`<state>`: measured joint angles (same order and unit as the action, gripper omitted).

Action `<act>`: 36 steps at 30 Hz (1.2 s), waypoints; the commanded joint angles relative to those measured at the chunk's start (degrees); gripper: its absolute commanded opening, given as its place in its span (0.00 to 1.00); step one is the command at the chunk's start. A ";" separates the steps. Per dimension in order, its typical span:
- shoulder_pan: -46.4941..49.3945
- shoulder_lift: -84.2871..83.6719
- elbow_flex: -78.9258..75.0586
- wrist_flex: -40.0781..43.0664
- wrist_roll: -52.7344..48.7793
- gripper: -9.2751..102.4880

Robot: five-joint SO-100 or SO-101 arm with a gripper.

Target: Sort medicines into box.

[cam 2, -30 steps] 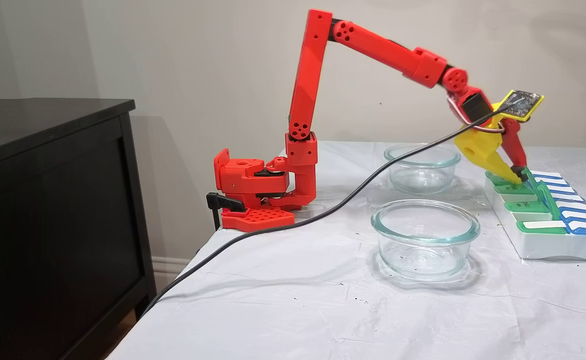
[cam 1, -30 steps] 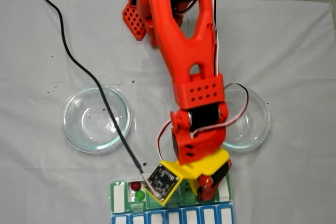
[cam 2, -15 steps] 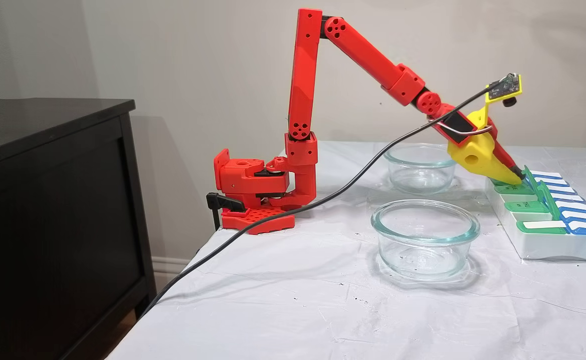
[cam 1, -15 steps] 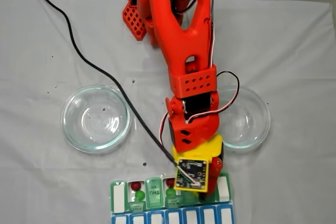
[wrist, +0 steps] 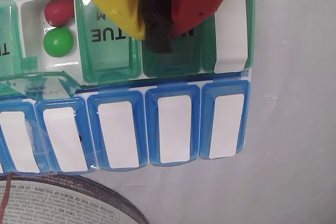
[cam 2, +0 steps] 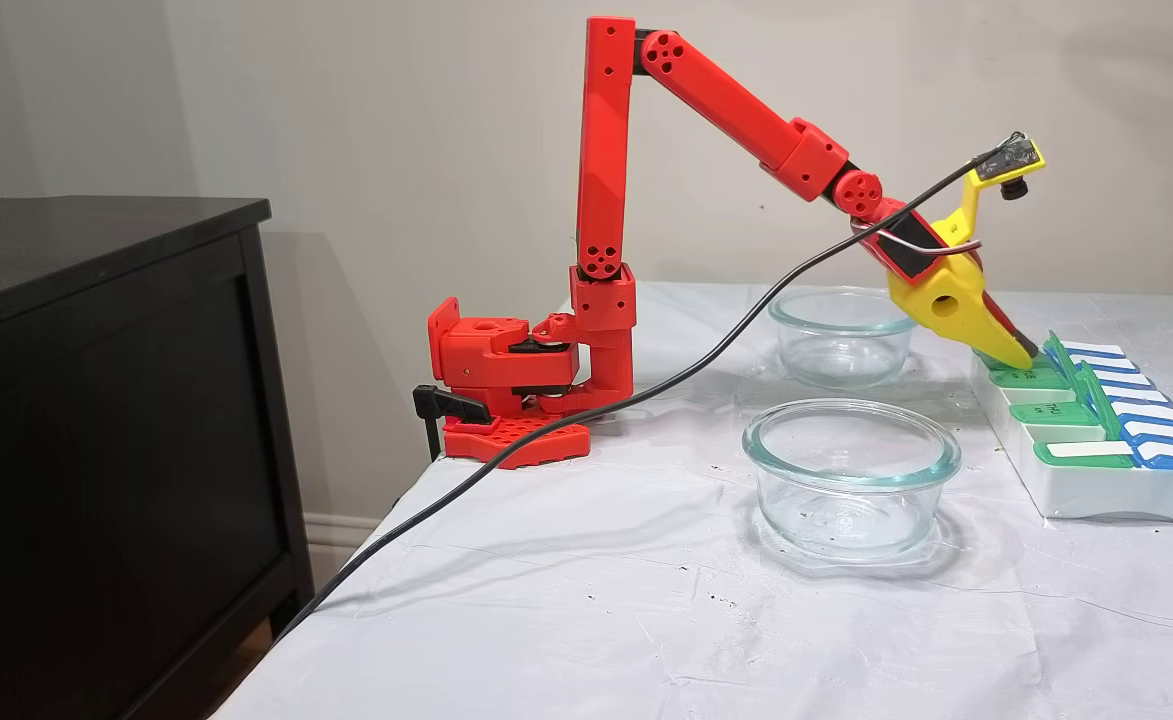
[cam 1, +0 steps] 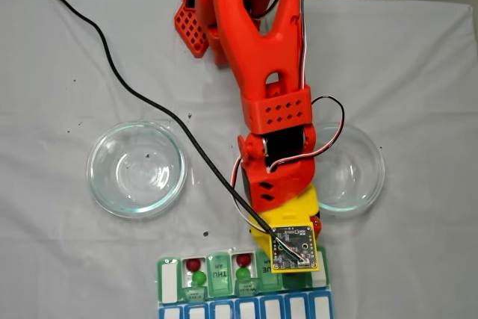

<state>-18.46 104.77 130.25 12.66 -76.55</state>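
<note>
Your pincer (wrist: 157,22) has turned nearly in place over the pill organizer (wrist: 226,77) since a second ago, uncovering a second filled cell. It is closed, empty, over the MON lid (wrist: 173,59); a red ball (wrist: 59,10) and green ball (wrist: 58,41) lie left of TUE.

— What is your pincer (wrist: 157,22) made of?
— Matt printed plastic, one finger yellow, one red, with a rough black foam pad on the tip. My arm (cam 2: 716,95) is the same dull red plastic.
— And the box (wrist: 173,119)?
— Smooth translucent plastic lids, green and blue, with matt white paper labels, on a glossy white tray.
— The balls?
— The red ball (wrist: 59,10) and green ball (wrist: 58,41) in the open cell are glossy.
— The rest?
— Clear, shiny glass bowls (cam 2: 851,480), a creased matt white cloth (cam 2: 596,600), a smooth black rubbery cable (cam 1: 134,91), and a dark satin wood cabinet (cam 2: 96,400).
</note>
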 commanded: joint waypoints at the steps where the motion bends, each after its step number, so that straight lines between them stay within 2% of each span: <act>1: -2.99 3.25 -0.09 2.99 -0.79 0.08; 16: -2.99 -1.93 -1.58 2.81 -1.93 0.08; 22: -1.49 5.36 -8.09 3.34 17.05 0.08; 28: 5.45 7.29 -20.57 5.98 38.85 0.08; 36: 10.63 7.56 -25.84 2.29 47.64 0.08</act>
<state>-8.88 107.05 109.95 17.93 -32.08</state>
